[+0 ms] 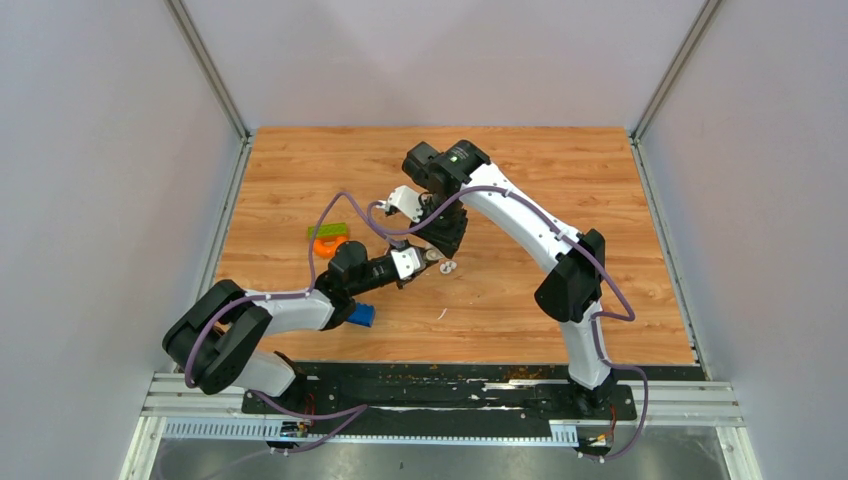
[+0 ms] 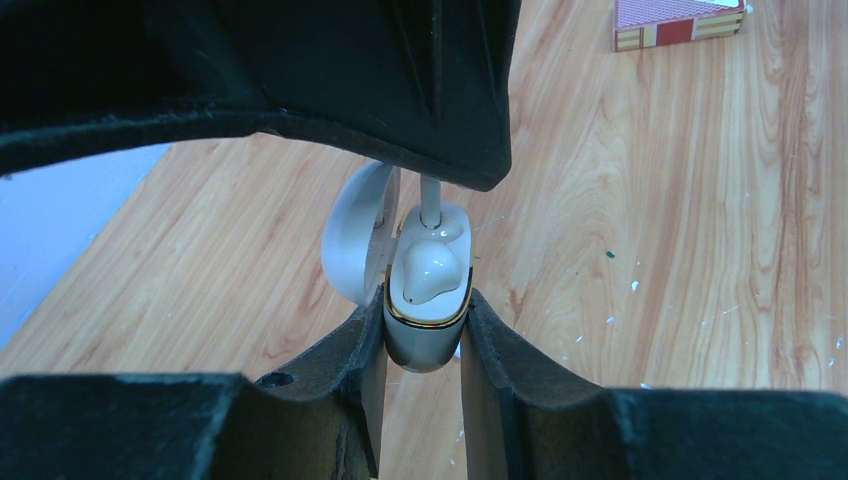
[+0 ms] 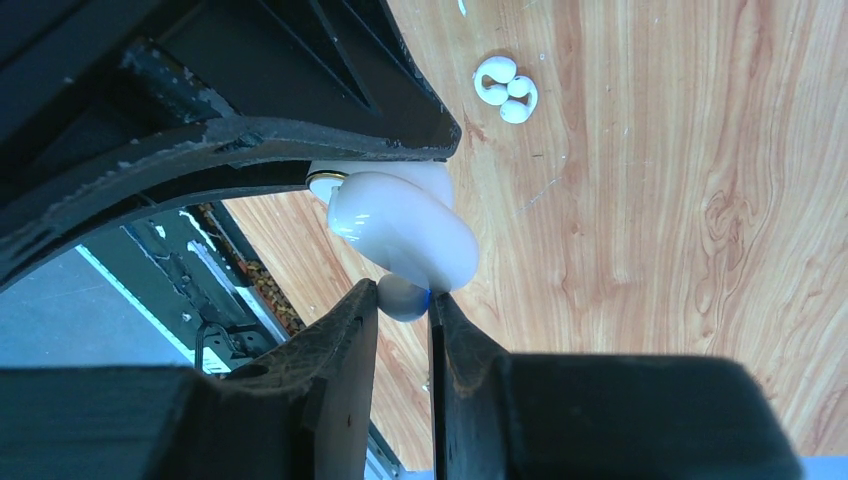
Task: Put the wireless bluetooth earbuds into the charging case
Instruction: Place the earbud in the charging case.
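Left wrist: left gripper (image 2: pixel 422 310) clamps the open charging case (image 2: pixel 425 348), right gripper (image 2: pixel 440 150) pinching the earbud (image 2: pixel 430 272), stem pointing straight out of it.

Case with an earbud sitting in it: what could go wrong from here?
The right jaws pinch the earbud by just one small end, so it might slip out before seating. The left jaws squeeze the case by its smooth sides; a push could tilt or pop it free. The open lid stands beside the earbud and could be bumped.
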